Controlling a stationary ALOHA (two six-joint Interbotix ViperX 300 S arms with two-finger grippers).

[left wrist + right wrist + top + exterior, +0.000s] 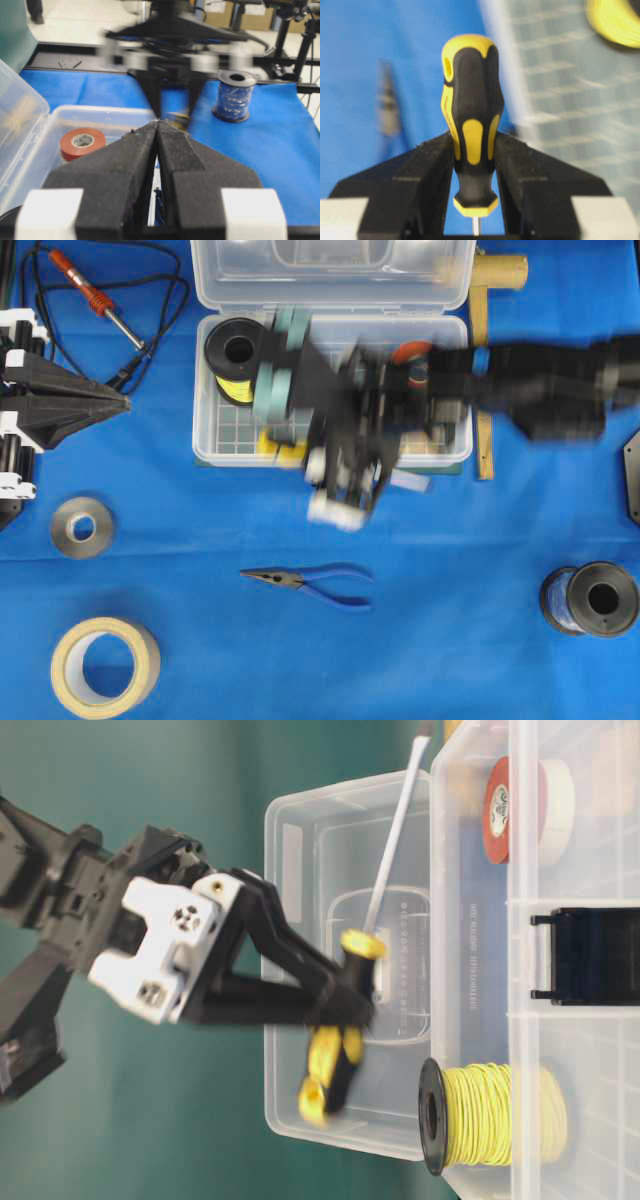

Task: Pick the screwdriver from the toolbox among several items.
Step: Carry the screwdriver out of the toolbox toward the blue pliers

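No text, brand or number can be read in any view. The red tape roll (pixel 510 808) in the toolbox (pixel 480 1020) has a round white core label with dark print, too small to make out. The toolbox's clear wall carries a line of faint embossed marks, also illegible. The spools, the other tape rolls and the screwdriver (pixel 471 125) show no legible marking.
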